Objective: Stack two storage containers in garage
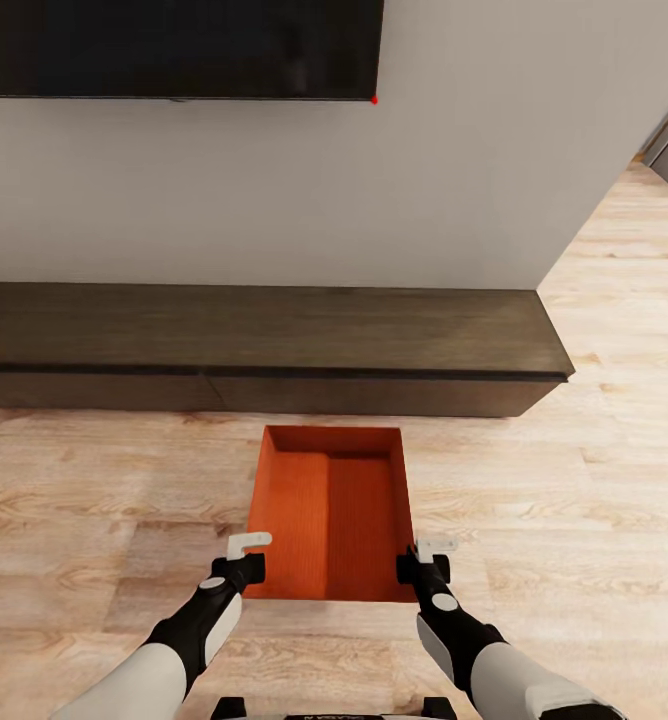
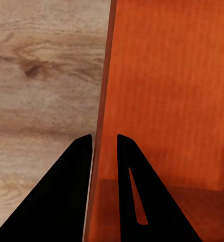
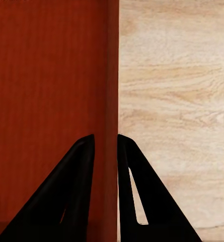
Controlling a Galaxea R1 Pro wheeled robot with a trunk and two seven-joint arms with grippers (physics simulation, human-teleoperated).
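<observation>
- Here, an orange-red storage container [image 1: 330,510] sits in the living room over light wood-plank flooring [image 1: 94,500], in the middle of the head view, its open top facing up and its long sides running near to far.
- Its inside shows as two tones, a lighter left half and a darker right half; whether a second bin is nested in it cannot be told.
- The left gripper [image 1: 246,556] is at the container's near left corner. In the left wrist view [image 2: 104,143] its two black fingers straddle the thin left wall, one finger outside over the planks and the other inside the bin, closed onto that wall.
- The right gripper [image 1: 426,560] is at the near right corner. In the right wrist view [image 3: 105,143] its fingers clasp the right wall in the same way, one inside against the red interior, one outside above the pale planks.
- Just beyond the container's far end a long low dark bench [image 1: 264,345] runs along the pale wall [image 1: 274,190].
- A black TV [image 1: 174,45] hangs on that wall at the far left.
- At the far right the planks continue past the wall's corner.
</observation>
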